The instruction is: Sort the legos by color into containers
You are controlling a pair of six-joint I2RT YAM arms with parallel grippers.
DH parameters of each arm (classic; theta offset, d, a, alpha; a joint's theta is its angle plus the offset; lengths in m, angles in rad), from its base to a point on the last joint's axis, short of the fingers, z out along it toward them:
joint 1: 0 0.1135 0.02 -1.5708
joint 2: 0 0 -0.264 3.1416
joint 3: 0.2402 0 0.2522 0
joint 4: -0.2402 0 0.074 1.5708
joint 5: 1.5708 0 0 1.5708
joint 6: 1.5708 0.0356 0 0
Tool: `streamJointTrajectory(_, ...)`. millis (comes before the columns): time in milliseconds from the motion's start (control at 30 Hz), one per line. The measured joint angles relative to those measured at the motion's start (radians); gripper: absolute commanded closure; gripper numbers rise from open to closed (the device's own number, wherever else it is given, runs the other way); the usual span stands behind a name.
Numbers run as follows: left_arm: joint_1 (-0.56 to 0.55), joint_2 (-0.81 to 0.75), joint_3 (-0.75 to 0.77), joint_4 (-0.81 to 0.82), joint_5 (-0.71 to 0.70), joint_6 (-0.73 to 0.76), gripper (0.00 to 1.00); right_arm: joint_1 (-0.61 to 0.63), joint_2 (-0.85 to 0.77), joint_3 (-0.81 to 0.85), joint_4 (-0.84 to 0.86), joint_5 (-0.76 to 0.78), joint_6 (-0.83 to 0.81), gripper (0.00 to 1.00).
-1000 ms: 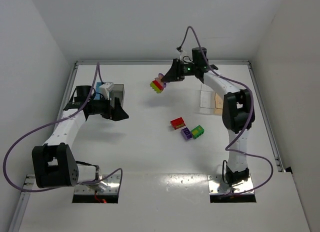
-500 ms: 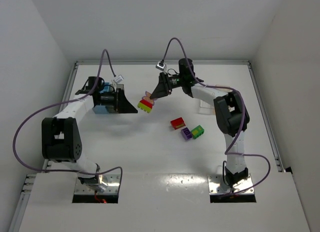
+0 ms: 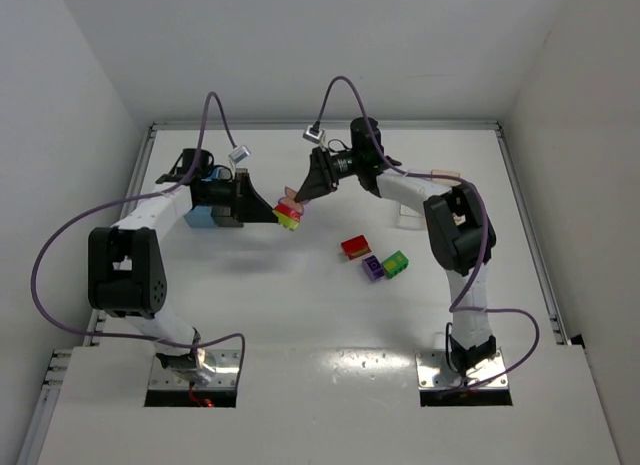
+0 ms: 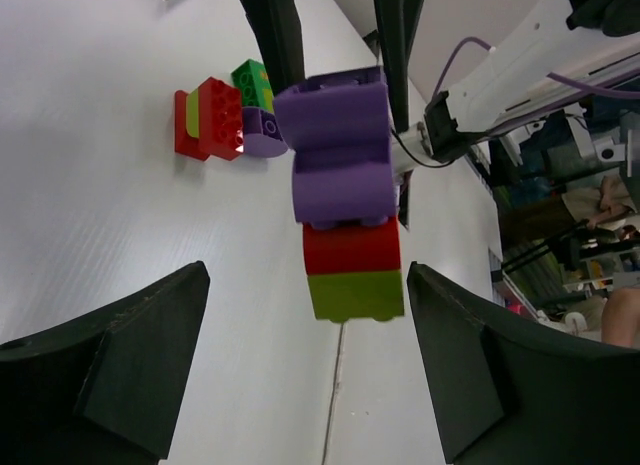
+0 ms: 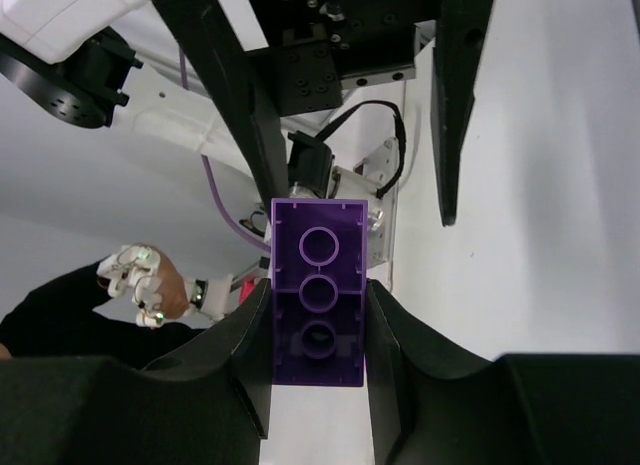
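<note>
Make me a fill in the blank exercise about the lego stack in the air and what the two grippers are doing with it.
1. The right gripper is shut on the ___ brick at one end of the lego stack.
2. The middle brick of that stack is ___.
3. The brick at the stack's free end is lime ___.
4. The left gripper is ___, its fingers on either side of the stack without touching it.

Missing words: purple; red; green; open
</note>
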Motion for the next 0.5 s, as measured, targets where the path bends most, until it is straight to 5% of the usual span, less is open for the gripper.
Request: streamJointTrajectory(500,0.000,0.021,0.011,-0.027,0.074,-0.003,0.88,0.015,0.023,0.034,0.011,0.007,-0.005,1.00)
